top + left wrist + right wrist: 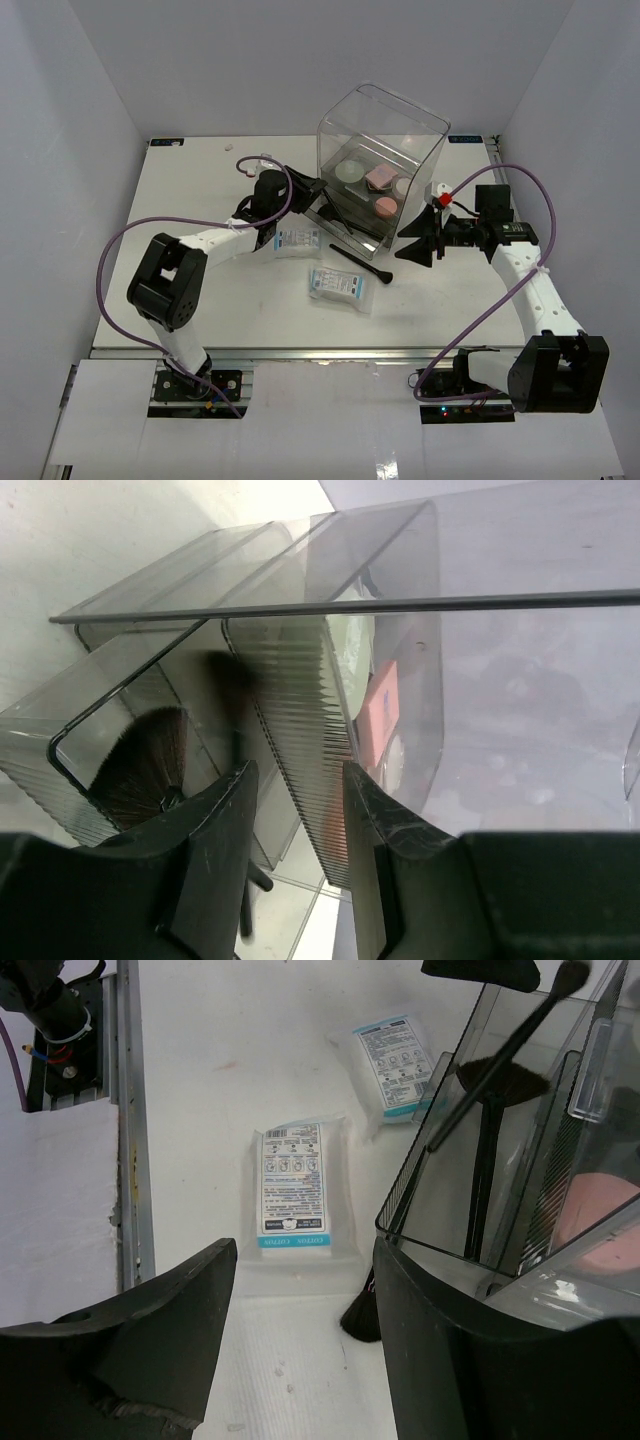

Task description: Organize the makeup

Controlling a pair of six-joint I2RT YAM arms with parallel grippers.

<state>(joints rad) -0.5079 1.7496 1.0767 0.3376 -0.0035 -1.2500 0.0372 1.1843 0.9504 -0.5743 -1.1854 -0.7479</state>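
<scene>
Makeup is split between white table (200,180) and clear box (385,120): shut in by pale walls (300,60) on three sides, a sachet (297,240), a second sachet (340,287) and a thin brush (362,265) lie apart on the top before the box, while the fan brush (140,770) sits in its front compartment and the square puff (378,178), round puff (386,207) and pad (347,172) lie deeper in. I see my left gripper (295,820) at the box front, jaws parted and clamping nothing, a ribbed wall showing between them; my right gripper (300,1320) hangs wide open and empty just right of the box, a purple cable (505,166) arcing past it.
</scene>
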